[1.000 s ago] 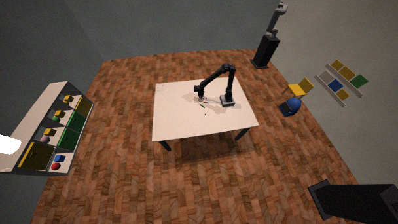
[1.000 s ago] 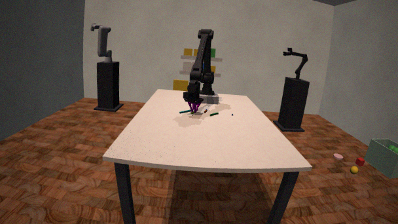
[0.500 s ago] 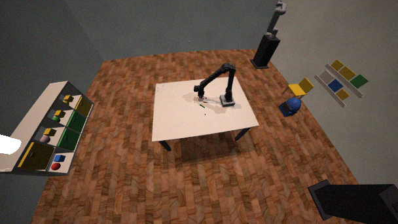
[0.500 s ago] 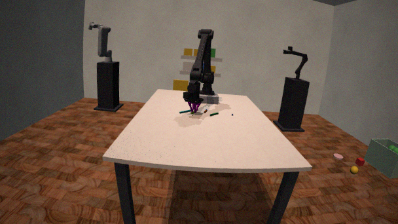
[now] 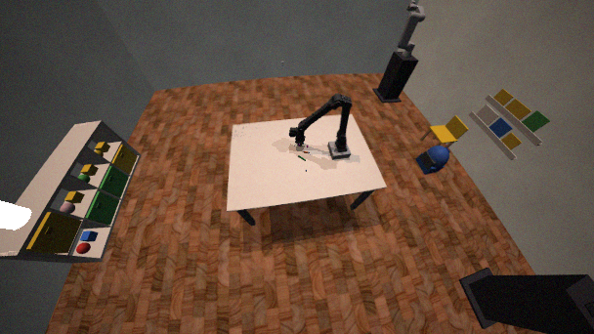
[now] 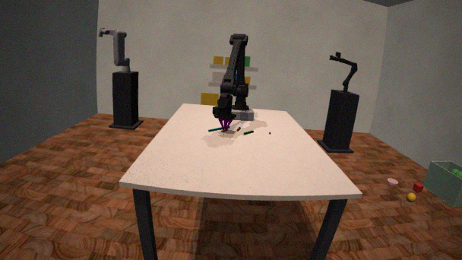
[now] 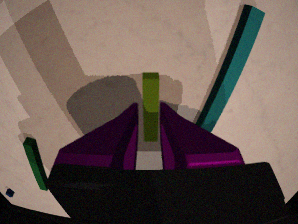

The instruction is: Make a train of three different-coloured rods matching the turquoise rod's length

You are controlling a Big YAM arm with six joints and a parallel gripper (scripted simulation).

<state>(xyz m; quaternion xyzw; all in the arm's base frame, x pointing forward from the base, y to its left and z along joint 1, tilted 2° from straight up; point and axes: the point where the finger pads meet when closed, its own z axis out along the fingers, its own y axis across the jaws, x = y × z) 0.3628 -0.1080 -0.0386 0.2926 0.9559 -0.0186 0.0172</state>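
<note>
My gripper (image 7: 149,110) (image 6: 225,130) points down at the table, its purple fingertips on either side of a lime rod. The lime rod (image 7: 150,95) lies along the gap, with narrow slits visible beside it; the fingers look not pressed on it. A turquoise rod (image 7: 234,65) (image 6: 214,129) lies slanted to the right in the wrist view. A green rod (image 7: 36,164) (image 5: 302,158) (image 6: 248,132) and a small blue rod (image 7: 10,192) (image 5: 306,171) (image 6: 270,133) lie apart. An orange-looking rod (image 5: 306,152) (image 6: 238,128) lies near the gripper. A tiny reddish piece (image 5: 307,146) is beside it, colour unclear.
The white table (image 5: 264,183) (image 6: 235,169) carries the arm's base (image 5: 339,149) behind the rods. The turquoise rod's near end passes close to the right finger in the wrist view. Shelves, a chair and other robots stand off the table.
</note>
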